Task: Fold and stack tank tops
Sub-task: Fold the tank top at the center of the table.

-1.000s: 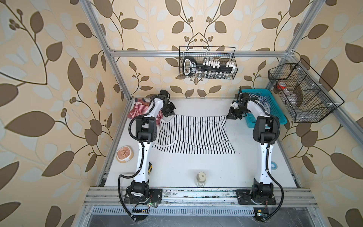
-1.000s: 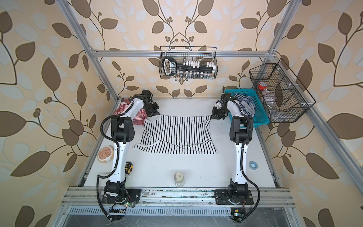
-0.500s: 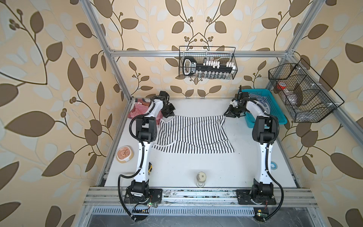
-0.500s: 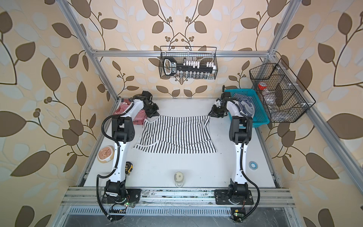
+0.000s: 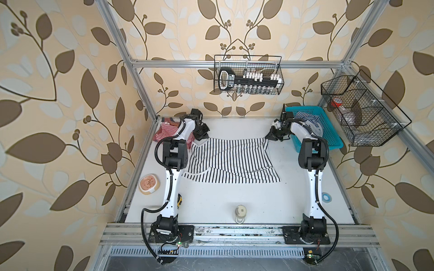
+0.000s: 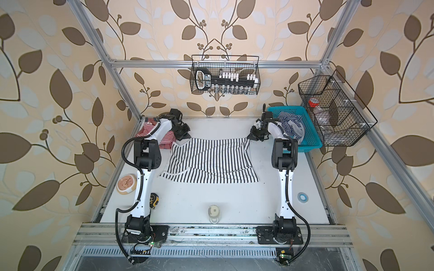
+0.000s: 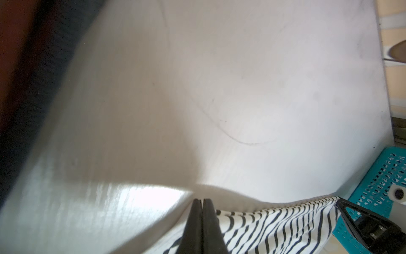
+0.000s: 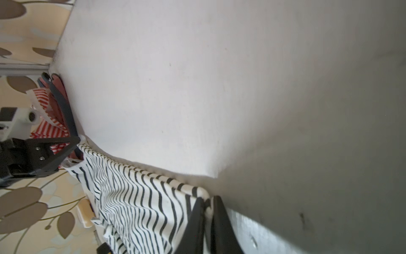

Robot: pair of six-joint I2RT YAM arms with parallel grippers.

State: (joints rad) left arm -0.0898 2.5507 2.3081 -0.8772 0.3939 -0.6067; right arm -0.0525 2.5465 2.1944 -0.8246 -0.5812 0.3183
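A white tank top with wide black stripes (image 5: 230, 159) (image 6: 211, 159) lies spread across the back middle of the table. My left gripper (image 5: 203, 138) (image 7: 202, 201) is shut on its far left corner. My right gripper (image 5: 267, 136) (image 8: 207, 200) is shut on its far right corner, with cloth (image 8: 136, 198) pinched between the fingers. The far edge stretches over the table top between them. A red-and-white tank top (image 5: 169, 131) (image 8: 50, 129) sits bunched in the far left corner. A fine navy-striped tank top (image 5: 310, 122) lies in the blue basket (image 5: 328, 140).
A tan bowl (image 5: 150, 183) sits just inside the table's left edge, and a yellow tape measure (image 5: 179, 201) lies by the left arm. A small white bottle (image 5: 240, 212) stands front centre. A blue tape roll (image 5: 327, 196) lies at the right. Wire baskets (image 5: 247, 75) hang on the walls.
My right gripper has shifted slightly left and down, still shut on the cloth's far right corner. The left arm and its grip have stayed the same.
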